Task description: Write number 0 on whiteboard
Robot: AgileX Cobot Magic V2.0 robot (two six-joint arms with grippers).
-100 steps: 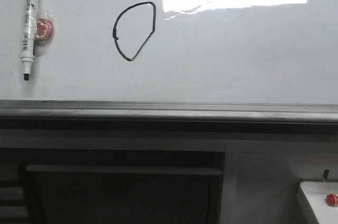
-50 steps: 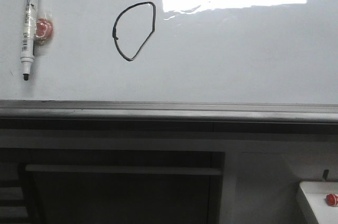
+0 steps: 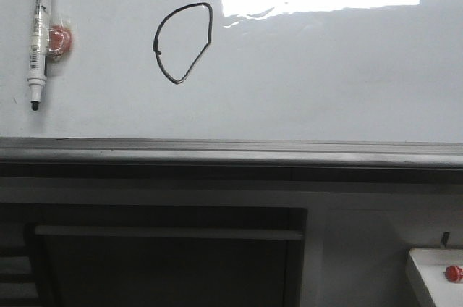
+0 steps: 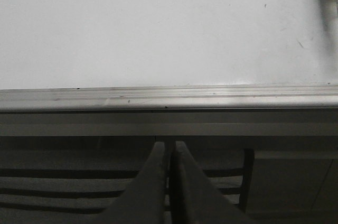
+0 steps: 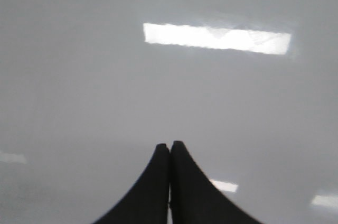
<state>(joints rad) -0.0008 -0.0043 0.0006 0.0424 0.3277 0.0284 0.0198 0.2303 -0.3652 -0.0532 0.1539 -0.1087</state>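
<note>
Thin black lopsided hand-drawn 0 (image 3: 184,43) on glossy white whiteboard w/ grey rail (image 3: 325,82). Left gripper (image 4: 170,147) & right gripper (image 5: 169,147) both w/ jaws pressed together, holding nothing.

A hand-drawn number 0 (image 3: 182,43) stands in black on the whiteboard (image 3: 325,82), a lopsided closed loop, rounded above and pointed below. The marker pen (image 3: 37,35) hanging on the board to the left of it carries dark print along its white barrel, too small to read. No other text, brand or sign can be made out in any view.
</note>
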